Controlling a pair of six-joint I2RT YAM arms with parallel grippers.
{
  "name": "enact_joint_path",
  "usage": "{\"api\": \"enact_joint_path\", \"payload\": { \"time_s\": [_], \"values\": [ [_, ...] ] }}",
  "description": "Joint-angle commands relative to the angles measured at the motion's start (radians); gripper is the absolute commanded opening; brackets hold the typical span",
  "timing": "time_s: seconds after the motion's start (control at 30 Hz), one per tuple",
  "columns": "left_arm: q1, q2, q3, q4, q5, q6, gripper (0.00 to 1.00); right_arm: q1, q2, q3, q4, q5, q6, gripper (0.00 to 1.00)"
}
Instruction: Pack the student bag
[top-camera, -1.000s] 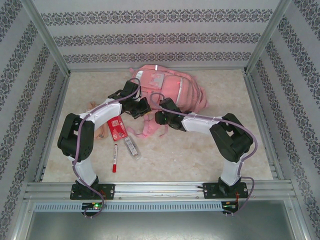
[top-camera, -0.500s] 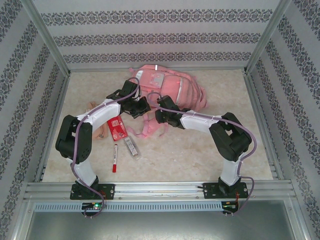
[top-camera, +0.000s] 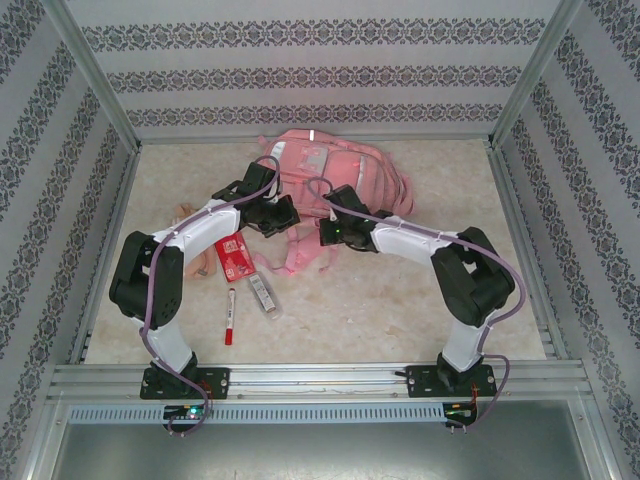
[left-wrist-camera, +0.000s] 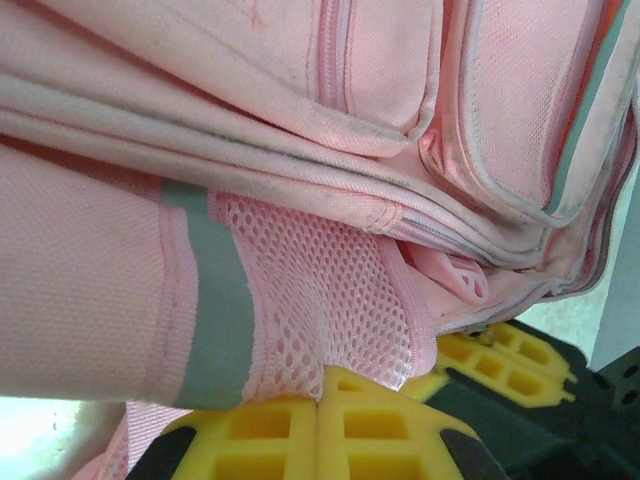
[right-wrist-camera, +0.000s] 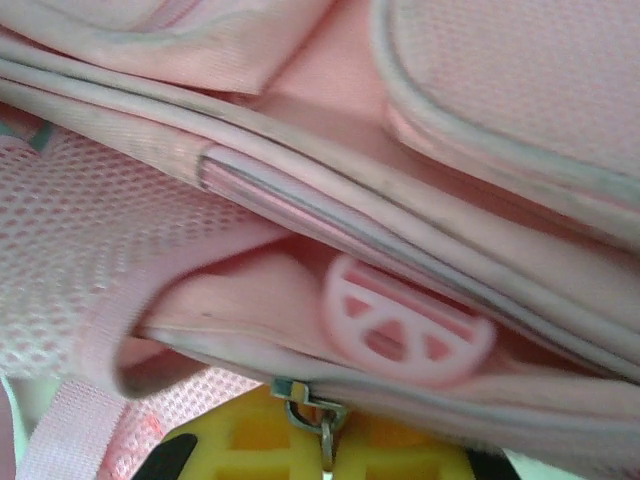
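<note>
The student bag (top-camera: 335, 172) lies at the far middle of the table (top-camera: 400, 300), its straps trailing toward the arms. Both arms reach forward and inward to its near edge, elbows pushed out to the sides. The left arm (top-camera: 160, 290) rises from its base, folds at a high elbow and slants right along a white forearm. The left gripper (left-wrist-camera: 318, 420) has its yellow fingers pressed together, with the bag's mesh side pocket (left-wrist-camera: 320, 300) drawn to a peak at their tips, apparently pinched. The right arm (top-camera: 470, 290) mirrors it, its forearm stretched left and low. The right gripper (right-wrist-camera: 322, 452) is closed too, and the metal zipper pull (right-wrist-camera: 318, 418) hangs into the seam between its fingers, just below a round pink rubber tag (right-wrist-camera: 405, 325). Near the left forearm lie a red packet (top-camera: 235, 257), a marker (top-camera: 230, 315) and a small clear case (top-camera: 262, 293)
</note>
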Motion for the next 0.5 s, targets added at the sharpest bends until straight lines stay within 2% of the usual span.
{"api": "enact_joint_path", "payload": {
  "time_s": [0.0, 0.2, 0.47],
  "values": [
    [0.032, -0.025, 0.025, -0.058, -0.069, 0.066, 0.0, -0.066, -0.044, -0.034, -0.084, -0.101, -0.048, 0.0],
    [0.059, -0.031, 0.02, -0.072, -0.079, 0.091, 0.0, -0.157, -0.098, -0.111, -0.128, -0.166, -0.08, 0.0],
    [0.11, -0.004, 0.03, -0.047, -0.057, 0.183, 0.0, -0.22, -0.155, -0.156, -0.197, -0.218, -0.119, 0.0]
  ]
}}
